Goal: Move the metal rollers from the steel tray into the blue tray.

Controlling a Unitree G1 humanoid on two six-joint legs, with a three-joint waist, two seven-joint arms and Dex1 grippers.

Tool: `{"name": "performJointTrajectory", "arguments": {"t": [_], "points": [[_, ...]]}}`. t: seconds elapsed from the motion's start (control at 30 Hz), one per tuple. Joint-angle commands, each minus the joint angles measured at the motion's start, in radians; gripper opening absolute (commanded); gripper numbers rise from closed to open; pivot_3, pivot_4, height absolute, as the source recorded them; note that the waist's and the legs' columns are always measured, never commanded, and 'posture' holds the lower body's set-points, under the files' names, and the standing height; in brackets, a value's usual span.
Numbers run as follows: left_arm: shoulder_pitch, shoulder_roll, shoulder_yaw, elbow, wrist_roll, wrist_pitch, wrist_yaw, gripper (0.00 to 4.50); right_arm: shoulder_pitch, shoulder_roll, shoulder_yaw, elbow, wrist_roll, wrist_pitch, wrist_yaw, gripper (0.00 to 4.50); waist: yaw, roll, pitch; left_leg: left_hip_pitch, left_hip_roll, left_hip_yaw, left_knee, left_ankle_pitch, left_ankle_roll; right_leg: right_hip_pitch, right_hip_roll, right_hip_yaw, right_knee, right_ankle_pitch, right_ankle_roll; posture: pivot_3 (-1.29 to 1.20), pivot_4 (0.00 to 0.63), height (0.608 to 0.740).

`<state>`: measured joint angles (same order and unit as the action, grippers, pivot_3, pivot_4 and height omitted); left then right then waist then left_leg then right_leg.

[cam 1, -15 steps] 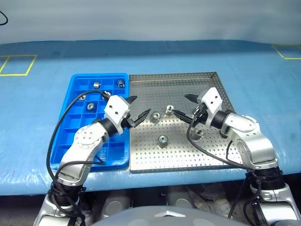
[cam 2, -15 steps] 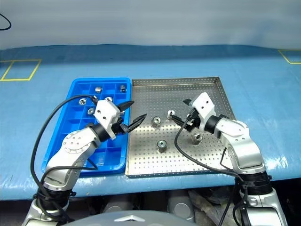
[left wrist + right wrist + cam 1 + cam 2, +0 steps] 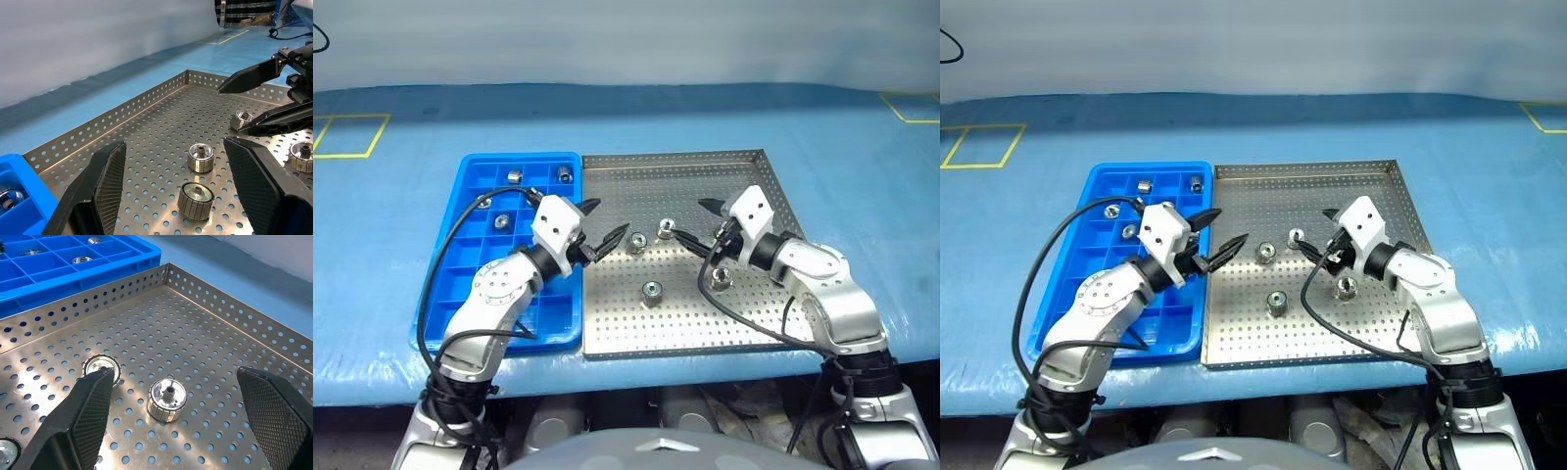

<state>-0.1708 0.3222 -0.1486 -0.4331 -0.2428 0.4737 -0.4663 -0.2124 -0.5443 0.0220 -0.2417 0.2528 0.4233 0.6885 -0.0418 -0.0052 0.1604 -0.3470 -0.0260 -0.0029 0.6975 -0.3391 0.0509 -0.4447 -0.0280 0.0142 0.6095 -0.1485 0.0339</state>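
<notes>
The steel tray (image 3: 744, 323) lies on the blue surface (image 3: 862, 176), and the blue tray (image 3: 460, 284) lies just beside it on its left, edge to edge. At least five rollers rest on the steel tray: one (image 3: 635, 242) near the left gripper (image 3: 604, 228), two (image 3: 665, 229) just beside the right gripper (image 3: 698, 222), one (image 3: 652, 291) alone nearer the front, and one (image 3: 723, 277) under the right arm. The left fingers (image 3: 110, 178) are wide apart and hold nothing; they hover above the steel tray at its left side. The right fingers (image 3: 93, 404) are also wide apart and empty, with one roller between them on the tray floor. The blue tray has rollers in some far compartments, for example two (image 3: 514, 176) (image 3: 564, 175) in the back row.
</notes>
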Motion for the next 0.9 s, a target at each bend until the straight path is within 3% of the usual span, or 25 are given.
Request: {"name": "performJointTrajectory", "arguments": {"t": [0.03, 0.3, 0.57, 0.9], "points": [[-0.025, -0.005, 0.014, 0.000, 0.015, -0.024, 0.017, 3.46, -0.003, -0.006, -0.025, -0.037, 0.014, -0.022, 0.004, 4.19, -0.001, 0.000, 0.000, 0.000, 0.000, 0.000, 0.000, 0.000, 0.000, 0.000, 0.000, 0.000, 0.000, 0.000, 0.000, -0.15, 0.150, 0.740], [-0.069, 0.035, -0.021, -0.002, 0.063, 0.029, 0.014, 3.46, 0.002, -0.002, -0.021, -0.040, 0.012, -0.035, 0.005, 4.19, -0.007, 0.000, 0.000, 0.000, 0.000, 0.000, 0.000, 0.000, 0.000, 0.000, 0.000, 0.000, 0.000, 0.000, 0.000, -0.15, 0.150, 0.740], [-0.087, 0.007, -0.048, 0.017, 0.061, 0.071, 0.019, 3.46, 0.010, -0.006, -0.020, -0.047, 0.011, -0.037, 0.009, 4.19, -0.012, 0.000, 0.000, 0.000, 0.000, 0.000, 0.000, 0.000, 0.000, 0.000, -0.001, 0.000, 0.000, 0.000, 0.000, -0.16, 0.150, 0.740], [-0.238, 0.033, -0.202, 0.130, 0.157, 0.251, -0.015, 3.46, 0.004, 0.016, 0.006, -0.039, -0.002, -0.051, -0.001, 4.19, -0.018, 0.000, 0.000, 0.000, 0.000, 0.000, 0.000, 0.000, 0.000, 0.000, 0.000, 0.000, 0.001, 0.000, 0.000, -0.16, 0.150, 0.740]]}}
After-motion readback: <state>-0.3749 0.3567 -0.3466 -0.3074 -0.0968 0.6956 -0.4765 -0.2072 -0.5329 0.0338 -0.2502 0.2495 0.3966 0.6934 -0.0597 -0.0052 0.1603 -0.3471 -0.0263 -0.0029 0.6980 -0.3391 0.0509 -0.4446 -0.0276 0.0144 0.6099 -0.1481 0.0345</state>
